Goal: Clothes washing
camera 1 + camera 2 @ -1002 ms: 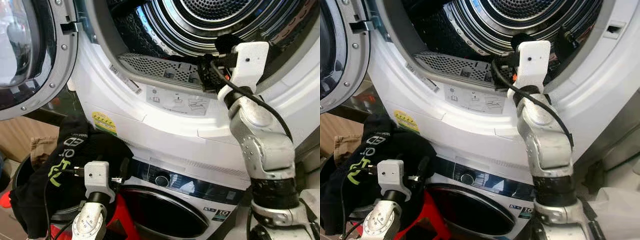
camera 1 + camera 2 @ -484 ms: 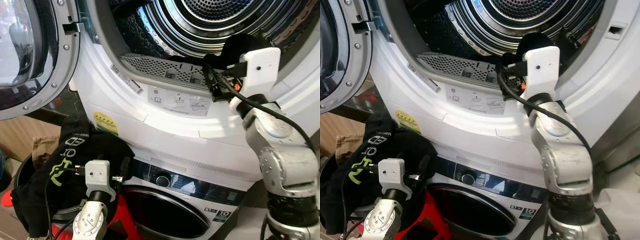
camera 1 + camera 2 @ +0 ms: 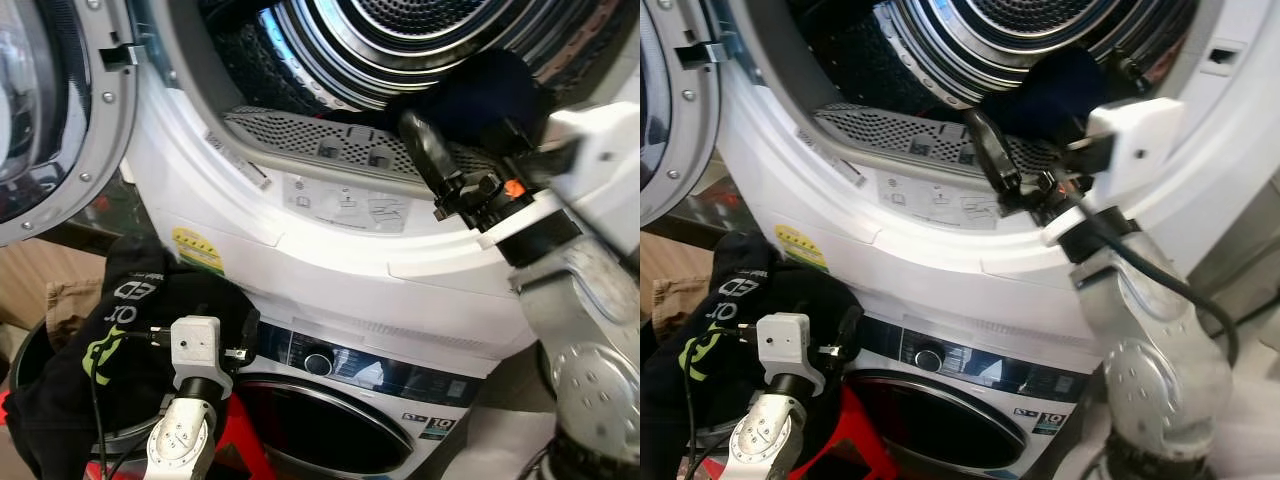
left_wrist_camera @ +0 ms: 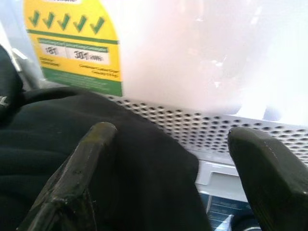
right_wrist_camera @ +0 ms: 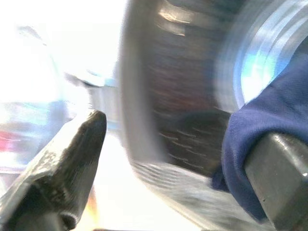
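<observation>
Clothes: one navy garment point(image 3: 478, 92) by right hand point(image 5: 178, 159), one black garment point(image 3: 130, 350).

Left pincer point(image 4: 168, 173) spread, over black garment point(image 4: 72, 144), yellow sticker point(image 4: 72, 43)

Bright glare on white machine front point(image 3: 330, 250); right wrist view motion-blurred, overexposed

Silver right arm: upper right of frame, raised | right gripper point(image 5: 173, 163): black fingers spread apart | silver left arm: lower left, low | left gripper point(image 4: 173, 168): fingers apart
</observation>
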